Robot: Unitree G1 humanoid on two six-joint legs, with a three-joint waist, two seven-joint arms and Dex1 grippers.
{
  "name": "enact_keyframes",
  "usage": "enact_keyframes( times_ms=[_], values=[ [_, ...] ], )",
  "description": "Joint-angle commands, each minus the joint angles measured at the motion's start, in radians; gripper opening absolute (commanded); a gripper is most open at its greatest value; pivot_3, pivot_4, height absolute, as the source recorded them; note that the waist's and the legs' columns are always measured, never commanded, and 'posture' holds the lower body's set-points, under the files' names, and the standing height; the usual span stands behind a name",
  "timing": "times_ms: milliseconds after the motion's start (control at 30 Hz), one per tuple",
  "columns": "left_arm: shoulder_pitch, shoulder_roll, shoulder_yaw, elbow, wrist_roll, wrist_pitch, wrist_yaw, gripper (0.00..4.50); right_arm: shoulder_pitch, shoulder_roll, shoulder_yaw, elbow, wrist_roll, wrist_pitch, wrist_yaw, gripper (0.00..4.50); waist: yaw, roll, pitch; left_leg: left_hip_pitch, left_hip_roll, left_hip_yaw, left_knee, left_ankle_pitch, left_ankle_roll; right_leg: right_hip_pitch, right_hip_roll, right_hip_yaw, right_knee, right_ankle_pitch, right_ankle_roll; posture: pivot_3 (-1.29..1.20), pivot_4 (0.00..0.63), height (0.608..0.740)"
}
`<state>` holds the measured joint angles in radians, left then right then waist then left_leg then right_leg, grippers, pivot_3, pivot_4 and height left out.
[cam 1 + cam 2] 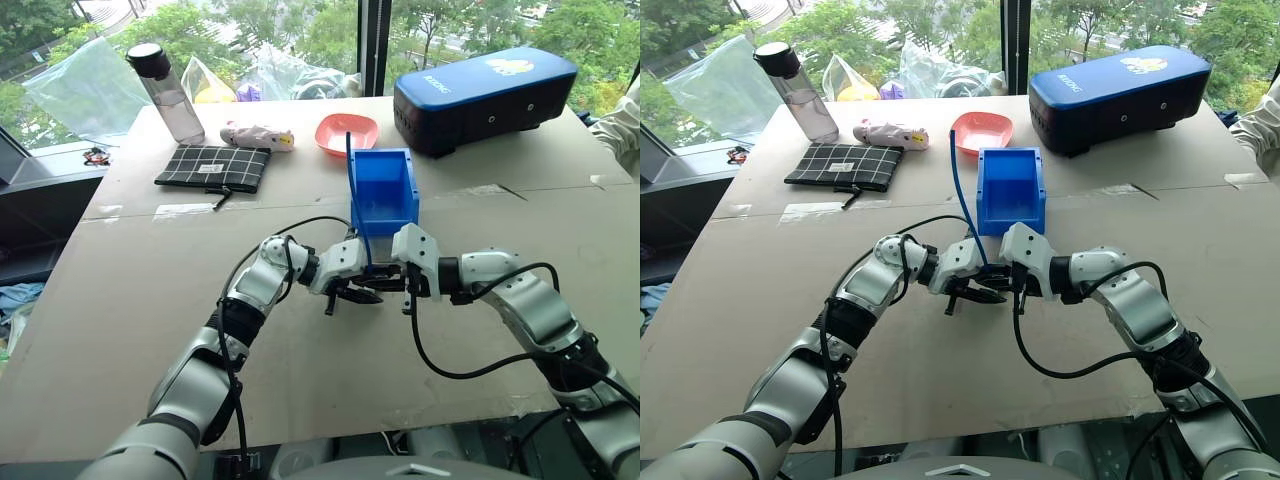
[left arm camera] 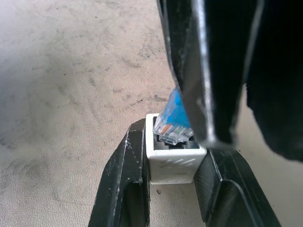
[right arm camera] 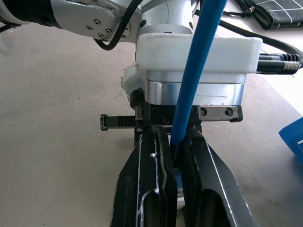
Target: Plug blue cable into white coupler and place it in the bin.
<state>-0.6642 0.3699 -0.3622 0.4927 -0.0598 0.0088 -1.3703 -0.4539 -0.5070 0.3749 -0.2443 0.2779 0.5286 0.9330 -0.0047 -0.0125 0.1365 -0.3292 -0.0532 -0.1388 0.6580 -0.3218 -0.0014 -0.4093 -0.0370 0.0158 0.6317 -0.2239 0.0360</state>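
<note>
Right between my two grippers is where it's all happening: my left gripper (image 2: 173, 156) is clamped on the white coupler (image 2: 173, 163), one finger on each side, socket facing up toward the other hand. My right gripper (image 3: 174, 161) is pinched tight on the blue cable (image 3: 194, 85) just behind its clear plug (image 2: 173, 130), and the rest of the cord sticks up and away from the fingers toward the bin (image 1: 383, 190).

So I'd say I'm mid-insertion. The plug tip sits at the mouth of the socket, looks tilted and only partly in, not seated as far as I can tell. Next move, I reckon, is to square the plug up with the hole and push it straight in while the left holds firm. Any sideways shove and the coupler could twist out of the grip, since it's a tiny block.

Room-wise it's pretty comfy. The bin sits just beyond both grippers with its cut-away front facing them, so the drop-off afterwards is a short reach forward. Bare cardboard tabletop (image 1: 150, 330) all around and below the hands, nothing to bump. The red dish (image 1: 346, 133) and dark blue case (image 1: 485, 95) are behind the bin, well apart. Only real thing to mind is the loose cord snagging the bin's rim.
</note>
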Motion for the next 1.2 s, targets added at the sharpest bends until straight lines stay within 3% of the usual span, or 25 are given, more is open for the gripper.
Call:
enact_keyframes(
  times_ms=[33,800,1200],
  values=[
    [-0.022,-0.003,0.023,-0.042,-0.022,-0.011,0.002,0.61,0.050,-0.047,0.035,0.066,-0.057,0.043,-0.002,0.00,0.000,0.000,0.000,0.000,0.000,0.000,0.000,0.000,0.000,0.000,0.000,0.000,0.000,0.000,0.000,0.00,0.150,0.740],
    [-0.011,0.005,0.023,-0.062,-0.026,-0.003,0.001,0.61,-0.035,-0.070,0.043,0.125,-0.040,-0.002,0.145,0.00,-0.007,0.000,-0.001,0.000,0.000,0.000,0.002,0.000,0.000,0.000,0.000,0.000,0.002,0.000,0.000,0.00,0.150,0.740],
    [0.006,0.009,0.020,-0.093,-0.029,0.007,0.007,0.61,-0.107,-0.066,-0.035,0.031,0.015,0.085,0.143,0.00,-0.007,0.000,0.000,-0.001,0.001,0.000,0.002,0.000,0.000,-0.001,0.000,0.001,0.002,0.000,0.000,0.00,0.150,0.740]
  ],
)
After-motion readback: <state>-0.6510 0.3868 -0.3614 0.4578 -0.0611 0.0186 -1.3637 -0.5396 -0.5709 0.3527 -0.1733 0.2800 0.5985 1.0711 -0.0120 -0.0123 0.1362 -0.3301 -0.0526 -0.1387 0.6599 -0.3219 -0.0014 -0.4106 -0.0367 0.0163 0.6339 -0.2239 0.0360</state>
